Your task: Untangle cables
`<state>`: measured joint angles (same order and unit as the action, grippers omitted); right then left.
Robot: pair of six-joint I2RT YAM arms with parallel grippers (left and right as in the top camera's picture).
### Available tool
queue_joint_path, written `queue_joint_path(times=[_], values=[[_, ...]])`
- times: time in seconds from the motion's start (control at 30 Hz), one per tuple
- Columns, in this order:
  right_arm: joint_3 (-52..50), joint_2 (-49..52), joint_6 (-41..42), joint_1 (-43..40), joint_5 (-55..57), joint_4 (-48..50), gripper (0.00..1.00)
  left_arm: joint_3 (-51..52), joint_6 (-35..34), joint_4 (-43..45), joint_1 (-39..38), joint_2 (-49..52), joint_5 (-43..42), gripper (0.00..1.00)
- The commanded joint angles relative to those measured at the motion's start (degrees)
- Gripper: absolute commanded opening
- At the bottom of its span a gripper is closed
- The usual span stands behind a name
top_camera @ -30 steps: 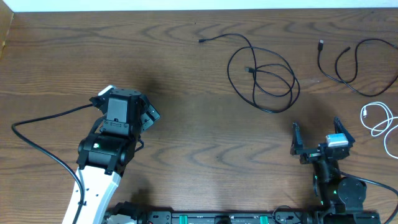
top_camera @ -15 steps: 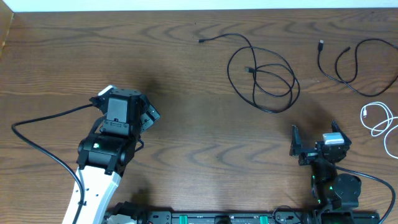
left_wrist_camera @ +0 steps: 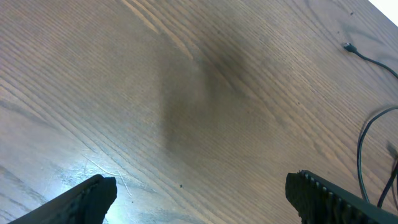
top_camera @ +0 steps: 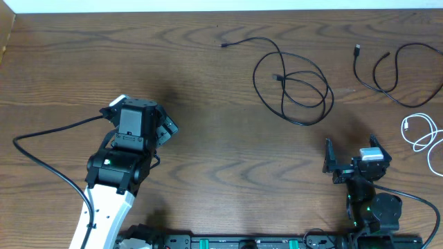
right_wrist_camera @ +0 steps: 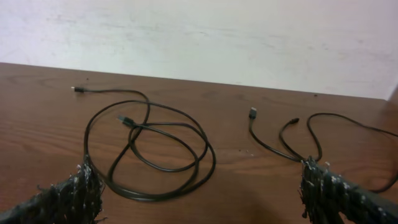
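Observation:
One black cable (top_camera: 291,86) lies in loose loops at the upper middle-right of the table; it shows as (right_wrist_camera: 149,196) in the right wrist view. A second black cable (top_camera: 387,76) curves near the right edge, its plug (right_wrist_camera: 253,113) pointing away. A white cable (top_camera: 419,131) lies coiled at the far right. The three cables lie apart. My right gripper (top_camera: 353,151) stands open below the looped cable, its fingers wide (right_wrist_camera: 202,196) and empty. Over bare wood at the left, well away from the cables, my left gripper (top_camera: 140,111) is open with nothing between its fingers (left_wrist_camera: 199,199).
The left arm's thick black wire (top_camera: 48,149) trails across the table's left side. The table's far edge meets a white wall (right_wrist_camera: 199,37). A strip of the looped black cable (left_wrist_camera: 364,149) shows at the right edge of the left wrist view.
The right arm has lowered slightly and settled, its gripper still open. The left arm and the cables have not moved.

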<state>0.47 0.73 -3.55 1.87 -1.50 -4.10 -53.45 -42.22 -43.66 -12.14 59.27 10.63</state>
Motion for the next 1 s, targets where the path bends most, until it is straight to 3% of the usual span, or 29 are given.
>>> queue_joint_path(times=[0.0, 0.97], values=[[-0.2, -0.5, -0.3, 0.5, 0.9, -0.4, 0.99, -0.8, -0.3, -0.3, 0.2, 0.2, 0.4, 0.94], [-0.2, -0.5, 2.3, 0.9, 2.4, -0.4, 0.99, -0.8, -0.3, -0.3, 0.2, 0.2, 0.4, 0.94]])
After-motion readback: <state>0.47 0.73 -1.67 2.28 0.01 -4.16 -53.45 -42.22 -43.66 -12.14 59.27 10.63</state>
